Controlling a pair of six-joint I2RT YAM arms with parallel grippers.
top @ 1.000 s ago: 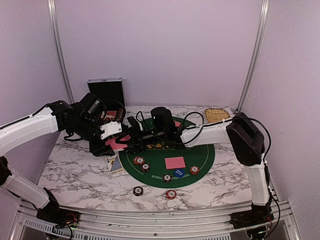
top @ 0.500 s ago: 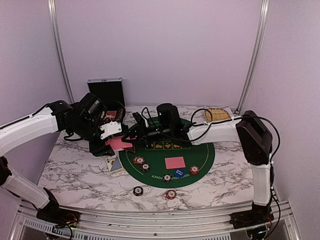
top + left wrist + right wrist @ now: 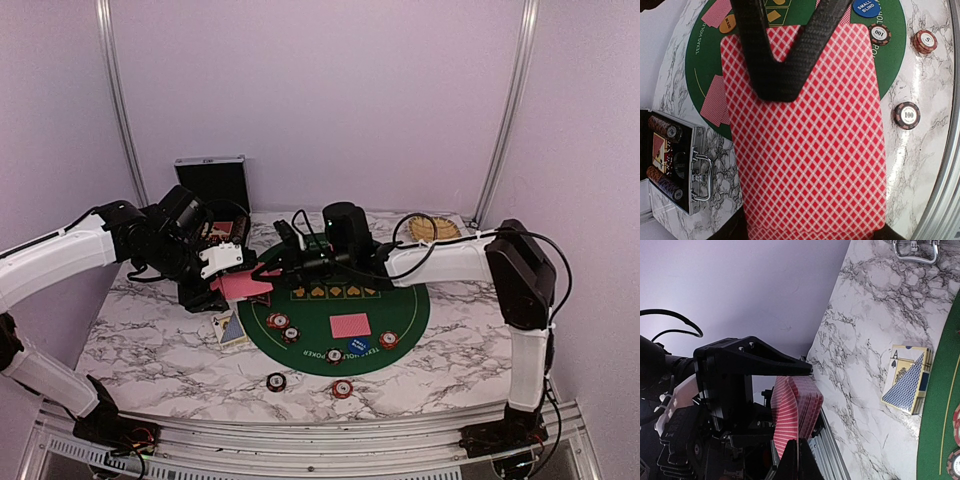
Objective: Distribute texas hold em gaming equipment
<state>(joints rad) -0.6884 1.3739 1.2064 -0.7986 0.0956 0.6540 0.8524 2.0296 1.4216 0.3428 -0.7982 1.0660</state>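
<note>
My left gripper [image 3: 224, 285] is clamped on a deck of pink-red-backed cards [image 3: 243, 285], held above the left edge of the green felt mat [image 3: 412, 310]. The deck fills the left wrist view [image 3: 805, 160]. My right gripper [image 3: 272, 272] reaches in from the right, its fingers [image 3: 782, 70] lying over the deck's top. In the right wrist view it [image 3: 798, 460] is pinched shut on the top card's edge [image 3: 790, 415]. Several cards [image 3: 350, 325], a blue button [image 3: 358, 345] and chips [image 3: 279, 321] lie on the mat. Two chips [image 3: 276, 381] lie on the marble in front.
A blue-backed card box [image 3: 232, 328] lies on the marble left of the mat. The open black case [image 3: 212, 185] stands at the back left, with chips inside [image 3: 662, 130]. A wicker basket [image 3: 435, 229] sits at the back right. An orange button [image 3: 729, 22] lies on the mat.
My right arm has drawn back to the right and its gripper has shifted a little right and up at the deck. The left arm and deck have hardly moved.
</note>
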